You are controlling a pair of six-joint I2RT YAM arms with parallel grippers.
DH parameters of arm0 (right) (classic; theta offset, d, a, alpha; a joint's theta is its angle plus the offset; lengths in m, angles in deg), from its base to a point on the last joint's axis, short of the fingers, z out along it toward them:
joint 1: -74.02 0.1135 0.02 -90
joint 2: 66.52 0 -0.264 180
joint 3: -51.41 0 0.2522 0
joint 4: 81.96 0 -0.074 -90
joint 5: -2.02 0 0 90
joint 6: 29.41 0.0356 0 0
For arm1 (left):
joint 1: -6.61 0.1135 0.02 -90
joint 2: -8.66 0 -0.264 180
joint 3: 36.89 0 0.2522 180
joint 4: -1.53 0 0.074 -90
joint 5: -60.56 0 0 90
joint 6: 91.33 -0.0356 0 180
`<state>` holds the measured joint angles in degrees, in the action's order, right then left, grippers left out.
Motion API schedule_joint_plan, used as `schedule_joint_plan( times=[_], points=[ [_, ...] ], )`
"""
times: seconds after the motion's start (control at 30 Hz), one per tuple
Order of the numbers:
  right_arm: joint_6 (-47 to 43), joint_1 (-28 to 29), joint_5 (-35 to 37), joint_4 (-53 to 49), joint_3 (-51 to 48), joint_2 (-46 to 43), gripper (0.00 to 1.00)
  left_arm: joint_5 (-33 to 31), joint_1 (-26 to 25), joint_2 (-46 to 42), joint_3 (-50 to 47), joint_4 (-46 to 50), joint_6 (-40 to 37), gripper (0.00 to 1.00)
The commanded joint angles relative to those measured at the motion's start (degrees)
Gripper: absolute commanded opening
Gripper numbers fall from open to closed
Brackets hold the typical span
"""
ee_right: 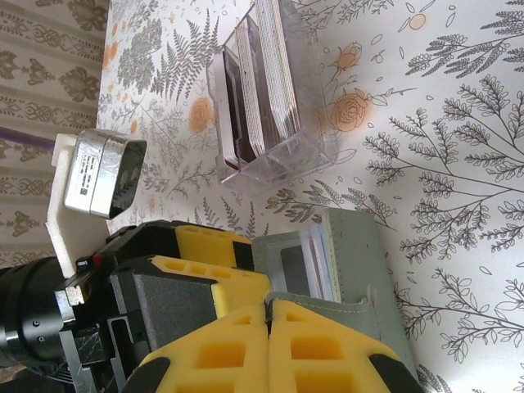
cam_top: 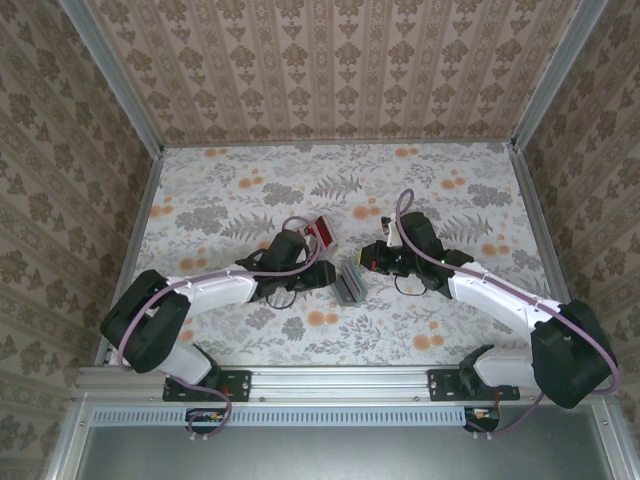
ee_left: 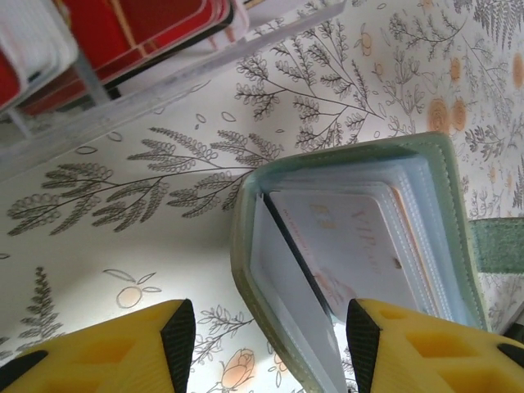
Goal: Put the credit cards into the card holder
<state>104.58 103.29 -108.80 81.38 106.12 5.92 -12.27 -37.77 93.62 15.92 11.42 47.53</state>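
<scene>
The grey-green card holder stands open on edge between the two grippers. In the left wrist view the card holder fans its clear sleeves, and a pale card with faint orange print sits behind one of them. My left gripper is open, and its yellow fingers straddle the holder's near cover without pressing it. My right gripper is shut on the holder's grey-green flap. Several red credit cards stand in a clear rack just beyond.
The clear rack of red cards sits on the flowered table just behind the left gripper. Patterned walls and metal rails fence the table on three sides. The right gripper is close to the holder's right side.
</scene>
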Motion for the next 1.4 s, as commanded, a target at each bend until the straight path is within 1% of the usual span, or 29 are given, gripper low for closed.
schedule_joint_plan(
  times=[0.0, 0.13, 0.27, 0.47, 0.53, 0.7, 0.77, 0.87, 0.97, 1.03, 1.1, 1.2, 1.3, 1.37],
  points=[
    [1.9, -0.8, -2.6, 1.7, -1.0, -0.7, 0.00, -1.2, 0.6, -1.8, -0.1, 0.4, 0.0, 0.54],
    [5.8, -0.2, -6.9, 5.5, -0.2, 0.0, 0.00, -1.7, 1.0, -2.2, -0.3, 0.5, -0.2, 0.54],
    [4.9, 0.9, -5.5, 2.9, 1.3, 0.3, 0.00, -1.7, 1.9, -2.6, -0.7, 0.3, -0.5, 0.54],
    [6.0, 0.8, -4.8, 4.2, -1.1, 0.2, 0.00, -2.1, 2.7, -4.2, -1.7, 0.8, -1.0, 0.54],
    [4.7, 0.0, -3.0, 3.0, -1.9, 0.2, 0.00, -1.7, 2.8, -3.8, -1.4, 1.2, -1.4, 0.54],
    [-2.2, -3.4, 4.1, -4.4, -2.9, 0.8, 0.00, -0.4, 2.7, -2.0, -0.3, 0.8, -1.6, 0.54],
    [-4.1, -5.5, 6.6, -6.1, -4.0, 1.0, 0.00, 0.0, 2.7, -1.3, 0.1, 0.6, -1.5, 0.54],
    [-5.7, -9.9, 7.8, -7.0, -6.4, 1.4, 0.00, 0.7, 2.6, 0.0, 0.9, 0.7, -1.9, 0.54],
    [-8.5, -11.4, 11.1, -10.0, -6.3, 3.8, 0.00, 1.0, 2.2, 1.1, 1.7, 0.6, -1.8, 0.54],
    [-9.4, -11.4, 10.9, -10.0, -6.0, 6.7, 0.00, 1.2, 2.1, 1.8, 2.2, 0.3, -1.8, 0.53],
    [-8.9, -11.4, 8.9, -7.0, -7.1, 9.3, 0.00, 1.6, 2.0, 2.8, 3.0, 0.3, -1.9, 0.53],
    [-8.6, -11.3, 7.6, -5.7, -7.2, 10.6, 0.00, 2.0, 1.5, 3.7, 4.0, 0.5, -2.0, 0.53],
    [-9.2, -11.3, 7.9, -6.6, -6.7, 8.5, 0.07, 2.0, 1.2, 4.3, 4.7, 0.8, -2.0, 0.53],
    [-10.2, -11.3, 8.4, -9.0, -5.6, 5.4, 0.17, 1.9, 1.1, 4.4, 5.2, 1.3, -2.1, 0.53]
  ],
)
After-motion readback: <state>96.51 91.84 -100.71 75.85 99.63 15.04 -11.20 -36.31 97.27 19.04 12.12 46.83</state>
